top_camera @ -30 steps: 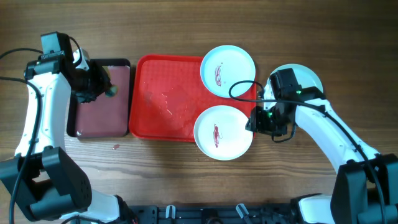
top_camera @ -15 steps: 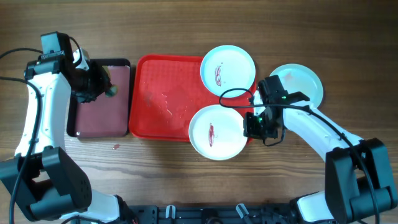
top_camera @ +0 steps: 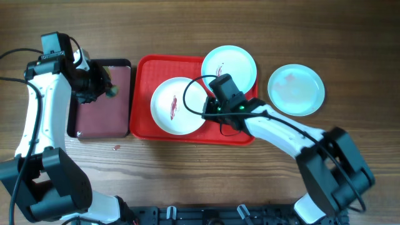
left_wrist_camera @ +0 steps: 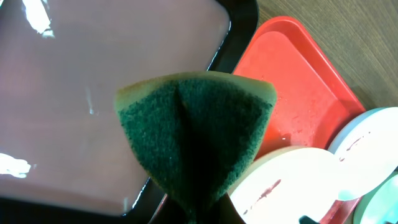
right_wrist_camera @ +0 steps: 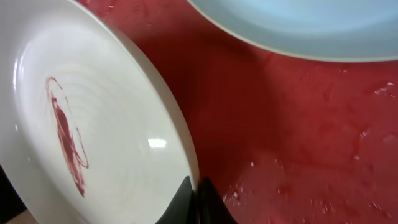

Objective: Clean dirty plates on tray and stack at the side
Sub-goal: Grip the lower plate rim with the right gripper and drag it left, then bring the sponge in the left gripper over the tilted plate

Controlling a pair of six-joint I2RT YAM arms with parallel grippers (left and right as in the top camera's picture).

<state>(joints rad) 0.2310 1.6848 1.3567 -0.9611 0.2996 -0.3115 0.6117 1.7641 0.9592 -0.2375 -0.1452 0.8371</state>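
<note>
The red tray [top_camera: 146,126] lies mid-table. My right gripper [top_camera: 209,107] is shut on the rim of a smeared plate [top_camera: 176,106] and holds it over the tray's middle; the rim sits between the fingertips [right_wrist_camera: 194,194] in the right wrist view. A second smeared plate [top_camera: 229,70] rests on the tray's far right corner. A third plate [top_camera: 296,89], with no red smear, lies on the table to the right. My left gripper [top_camera: 103,84] is shut on a green and yellow sponge [left_wrist_camera: 196,130] over the maroon tray.
The dark maroon black-rimmed tray [top_camera: 100,122] sits left of the red tray. A small red spot [top_camera: 116,148] marks the wood in front of it. Water drops lie on the red tray floor [right_wrist_camera: 348,149].
My right gripper has carried the smeared plate left, from the tray's front right corner to over the tray's middle. The left arm has not moved.
</note>
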